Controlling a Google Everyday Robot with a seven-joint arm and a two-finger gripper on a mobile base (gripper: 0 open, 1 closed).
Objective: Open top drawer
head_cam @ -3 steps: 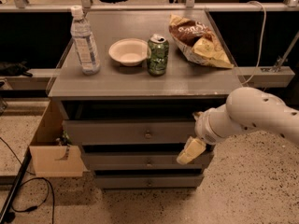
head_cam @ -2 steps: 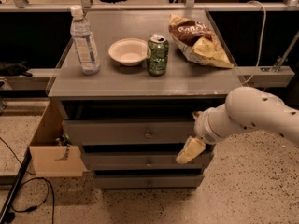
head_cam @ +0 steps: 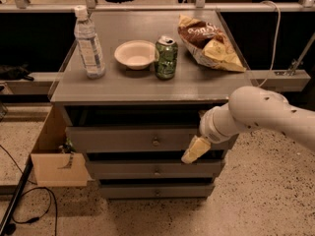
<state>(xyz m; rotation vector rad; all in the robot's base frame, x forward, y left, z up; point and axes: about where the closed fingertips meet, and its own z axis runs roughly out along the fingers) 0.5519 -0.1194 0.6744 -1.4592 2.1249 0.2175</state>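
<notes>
Only the arm is seen moved since a second ago. The gripper (head_cam: 196, 150) is held at the right end of the top drawer (head_cam: 123, 140), its knob (head_cam: 155, 141) to the left; the gripper is fully open.

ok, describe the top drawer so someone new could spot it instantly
Find the grey cabinet with a bottle, bowl and can on top. The top drawer is the first front panel under that top, the gripper hanging at its lower right corner. It is taller and wider than the two drawer fronts below, which have similar round knobs.
</notes>
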